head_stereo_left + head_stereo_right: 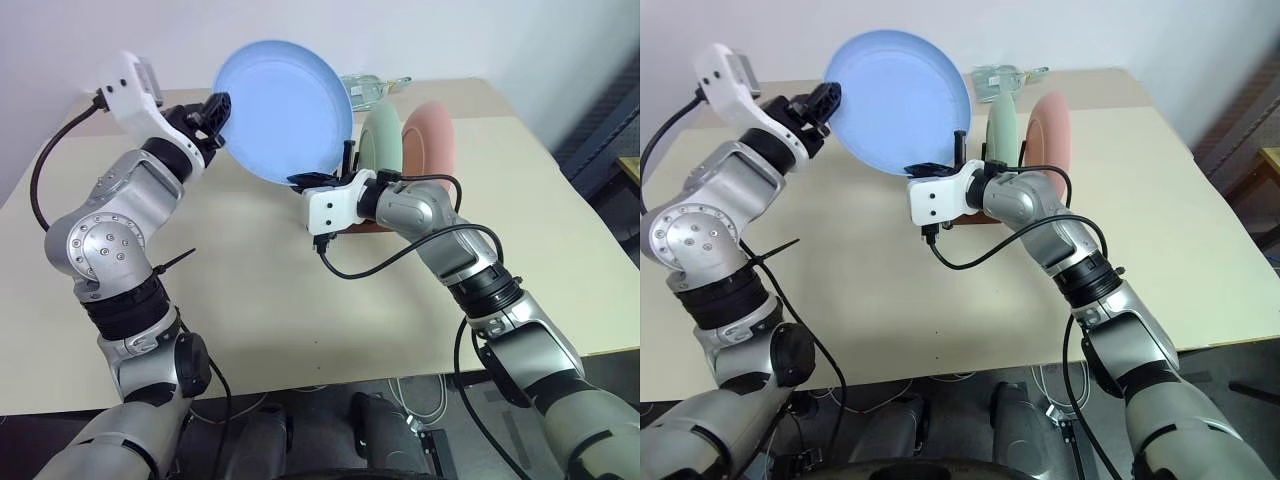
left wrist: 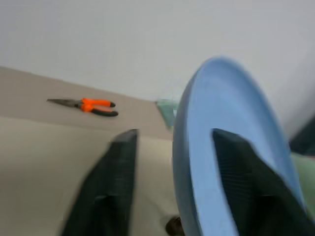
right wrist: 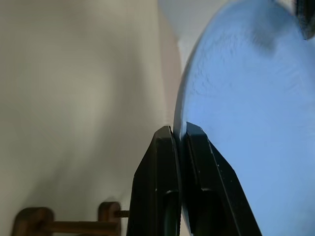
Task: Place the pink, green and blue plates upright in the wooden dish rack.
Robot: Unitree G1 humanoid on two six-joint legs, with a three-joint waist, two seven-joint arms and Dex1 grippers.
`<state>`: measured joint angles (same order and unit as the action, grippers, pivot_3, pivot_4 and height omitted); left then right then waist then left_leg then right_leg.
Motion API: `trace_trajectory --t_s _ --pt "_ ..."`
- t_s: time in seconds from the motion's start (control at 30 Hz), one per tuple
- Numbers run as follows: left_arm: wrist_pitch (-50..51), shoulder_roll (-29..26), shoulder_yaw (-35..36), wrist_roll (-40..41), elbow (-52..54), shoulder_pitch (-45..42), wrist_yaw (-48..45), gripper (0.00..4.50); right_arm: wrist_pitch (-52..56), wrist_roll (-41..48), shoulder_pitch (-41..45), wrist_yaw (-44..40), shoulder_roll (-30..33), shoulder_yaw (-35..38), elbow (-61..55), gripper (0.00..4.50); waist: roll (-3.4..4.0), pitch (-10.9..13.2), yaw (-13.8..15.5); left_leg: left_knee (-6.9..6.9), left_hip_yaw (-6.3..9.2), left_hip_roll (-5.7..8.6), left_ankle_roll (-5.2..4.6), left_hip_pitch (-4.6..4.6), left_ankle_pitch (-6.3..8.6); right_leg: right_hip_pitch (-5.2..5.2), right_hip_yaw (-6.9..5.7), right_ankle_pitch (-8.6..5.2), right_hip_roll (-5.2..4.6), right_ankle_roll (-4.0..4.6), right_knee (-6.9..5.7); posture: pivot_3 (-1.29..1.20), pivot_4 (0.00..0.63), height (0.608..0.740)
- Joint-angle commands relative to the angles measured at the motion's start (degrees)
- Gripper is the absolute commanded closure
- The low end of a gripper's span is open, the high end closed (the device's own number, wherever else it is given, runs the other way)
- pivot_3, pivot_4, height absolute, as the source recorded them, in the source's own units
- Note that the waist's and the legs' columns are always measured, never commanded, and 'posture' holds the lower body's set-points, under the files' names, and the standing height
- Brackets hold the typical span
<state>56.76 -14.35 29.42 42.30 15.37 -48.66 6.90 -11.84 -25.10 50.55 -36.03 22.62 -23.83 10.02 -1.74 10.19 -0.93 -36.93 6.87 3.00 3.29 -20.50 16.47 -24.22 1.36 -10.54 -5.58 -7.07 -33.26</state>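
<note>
The blue plate (image 1: 285, 110) hangs tilted above the table, its face toward me. My right gripper (image 3: 178, 130) is shut on the plate's lower rim, just in front of the rack. My left gripper (image 1: 215, 115) is at the plate's left rim and open; its fingers (image 2: 115, 167) straddle the edge with a gap on the back side. The green plate (image 1: 382, 140) and the pink plate (image 1: 432, 140) stand upright side by side in the wooden dish rack (image 3: 34, 219), behind my right wrist. Most of the rack is hidden by that arm.
The beige table (image 1: 250, 300) spreads wide in front of the rack. A clear glass object (image 1: 370, 88) lies at the table's far edge behind the plates. Orange-handled pliers (image 2: 88, 104) lie on the table near its far side.
</note>
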Motion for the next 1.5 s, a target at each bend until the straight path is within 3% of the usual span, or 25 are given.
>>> trace_trajectory --t_s 0.03,0.17,0.3,0.4,0.5,0.6,0.87,1.5 --pt "-8.4 -3.5 5.6 -1.2 -2.8 -3.1 1.3 0.46 -1.1 1.4 1.4 1.6 -0.6 2.7 -4.4 4.5 0.0 0.0 -0.3 0.01 0.0 0.0 0.01 0.01 0.0 -0.01 0.0 0.0 0.0 0.0 0.0 0.0 0.15 0.74" --pt "-16.9 -11.5 4.6 -8.0 -7.9 1.0 -3.2 0.46 1.8 10.1 0.7 0.5 -3.6 6.8 -7.1 4.5 0.02 0.0 -0.4 0.1 -0.03 -0.03 0.03 0.07 -0.02 -0.04 0.01 0.0 0.03 0.0 -0.01 0.0 0.15 0.74" --pt "-23.6 -16.5 -4.1 -15.0 -8.5 13.7 -13.5 0.46 11.8 25.1 -0.3 -2.4 -8.6 12.5 -13.3 4.5 0.05 0.0 0.0 0.11 -0.05 -0.01 0.01 0.06 -0.01 -0.03 0.06 0.01 0.02 0.01 -0.01 0.0 0.15 0.74" --pt "-29.4 -17.0 -13.5 -21.1 -6.4 23.0 -19.3 0.46 25.6 39.4 -1.5 -2.0 -13.1 17.2 -20.4 4.5 0.03 -0.1 0.4 0.04 0.03 0.0 -0.28 -0.01 0.15 0.0 0.04 0.01 0.02 0.03 -0.01 0.0 0.15 0.74" --pt "-33.4 -13.8 -19.7 -22.7 -4.0 29.6 -23.1 0.46 41.2 54.8 -1.9 3.8 -18.1 23.6 -25.9 4.5 0.05 0.0 0.4 0.04 0.08 0.01 -0.33 -0.05 0.18 0.0 0.04 0.03 0.01 0.1 -0.01 0.0 0.15 0.74" --pt "-36.1 -11.3 -23.8 -23.5 -3.2 33.2 -26.3 0.46 51.6 64.9 -2.9 11.1 -21.6 28.2 -27.2 4.5 0.06 0.0 0.2 0.09 0.1 -0.03 -0.33 -0.04 0.19 -0.09 0.03 0.05 0.0 0.17 -0.03 0.0 0.15 0.74" --pt "-37.2 -10.9 -29.4 -23.7 -0.1 37.9 -34.3 0.46 59.9 71.9 -3.4 23.3 -24.5 33.8 -23.1 4.5 0.3 0.0 -0.1 0.19 -0.01 -0.06 -0.36 0.01 0.19 -0.17 0.02 0.04 0.02 0.21 -0.09 0.0 0.15 0.74" --pt "-36.5 -10.4 -29.9 -25.4 0.6 39.0 -36.4 0.46 59.9 73.8 -0.1 28.4 -21.8 37.8 -16.3 4.5 0.3 0.0 -0.1 0.17 -0.04 -0.06 -0.39 0.01 0.19 -0.14 0.02 0.06 0.03 0.15 -0.08 0.0 0.15 0.74"
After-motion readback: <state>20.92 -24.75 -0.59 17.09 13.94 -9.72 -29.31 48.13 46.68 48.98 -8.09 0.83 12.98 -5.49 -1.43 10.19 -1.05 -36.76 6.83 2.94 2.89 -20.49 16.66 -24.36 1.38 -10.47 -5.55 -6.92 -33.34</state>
